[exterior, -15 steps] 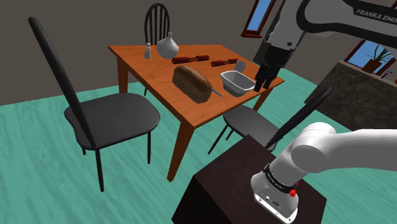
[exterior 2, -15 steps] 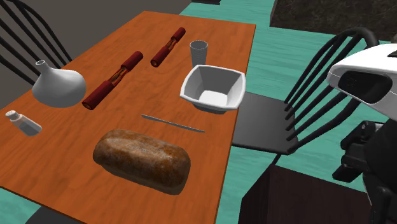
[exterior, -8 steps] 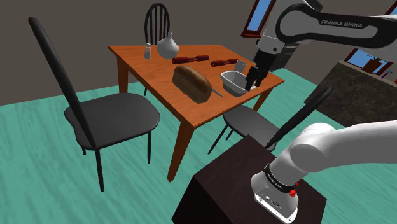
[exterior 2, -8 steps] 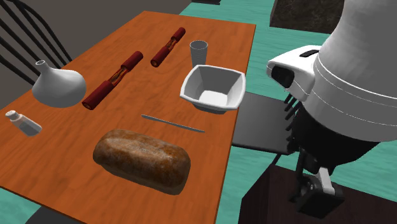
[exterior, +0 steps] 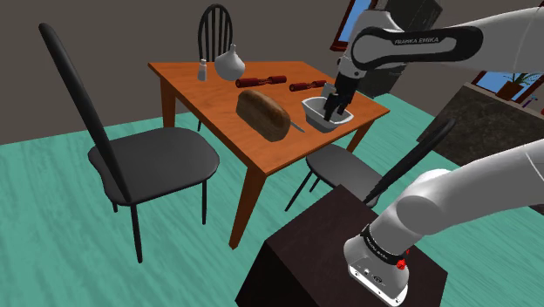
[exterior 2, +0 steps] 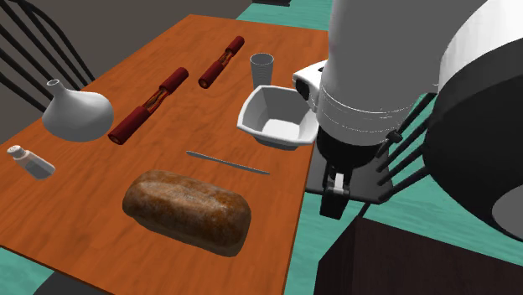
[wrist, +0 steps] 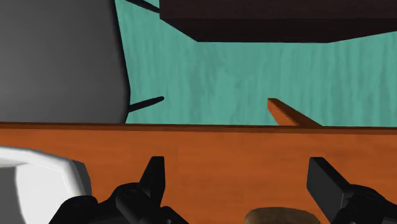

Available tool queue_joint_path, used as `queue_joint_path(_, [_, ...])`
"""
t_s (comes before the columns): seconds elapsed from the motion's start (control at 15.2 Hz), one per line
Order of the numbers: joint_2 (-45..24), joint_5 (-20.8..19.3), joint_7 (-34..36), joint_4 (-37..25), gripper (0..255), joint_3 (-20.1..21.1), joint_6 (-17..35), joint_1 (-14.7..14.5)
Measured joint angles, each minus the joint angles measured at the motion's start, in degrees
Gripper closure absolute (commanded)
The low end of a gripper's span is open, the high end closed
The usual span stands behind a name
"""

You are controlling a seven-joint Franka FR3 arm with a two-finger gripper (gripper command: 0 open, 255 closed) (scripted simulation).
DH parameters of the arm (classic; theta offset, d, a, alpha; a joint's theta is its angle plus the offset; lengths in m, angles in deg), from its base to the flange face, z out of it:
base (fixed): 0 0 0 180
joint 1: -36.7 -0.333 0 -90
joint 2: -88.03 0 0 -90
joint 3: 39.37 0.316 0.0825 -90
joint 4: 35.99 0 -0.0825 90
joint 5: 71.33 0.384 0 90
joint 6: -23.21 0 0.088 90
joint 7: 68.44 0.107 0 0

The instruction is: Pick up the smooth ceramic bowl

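A white, squarish bowl (exterior: 319, 113) (exterior 2: 270, 117) stands near the wooden table's (exterior: 209, 87) edge on the shoulder view's right. My black gripper (exterior: 332, 110) hangs at the bowl, pointing down. In the wrist view the gripper (wrist: 238, 173) is open, its two fingers (wrist: 153, 181) far apart with bare tabletop (wrist: 222, 149) between them. A corner of the bowl (wrist: 38, 184) lies outside the fingers, beside one of them. Nothing is held. In the second exterior view the white arm (exterior 2: 377, 75) covers the bowl's right side.
On the table lie a brown bread loaf (exterior: 263, 113) (exterior 2: 186, 209), a thin knife (exterior 2: 226, 162), two dark red rolls (exterior 2: 149, 105), a small cup (exterior 2: 261, 67), a white vase (exterior 2: 75, 113) and a shaker (exterior 2: 32, 162). Dark chairs (exterior: 153, 161) (exterior: 340, 166) stand around it.
The arm has swung from beyond the table's edge towards the shoulder view's left and now hangs beside the bowl. The fingers have stayed apart.
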Motion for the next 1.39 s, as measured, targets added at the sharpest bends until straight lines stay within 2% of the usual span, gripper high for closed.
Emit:
queue_joint_path(0.4, [-11.0,-2.9,-2.3,-5.8,0,-2.4,8.2,1.4])
queue_joint_path(0.79, [-22.8,-4.2,-4.5,-14.2,0,-4.3,14.7,2.7])
queue_joint_path(1.19, [-34.0,-4.3,-6.8,-24.9,0,-5.6,18.5,4.2])
queue_joint_path(1.39, [-36.3,-4.3,-7.3,-26.2,0,-5.9,20.1,4.8])
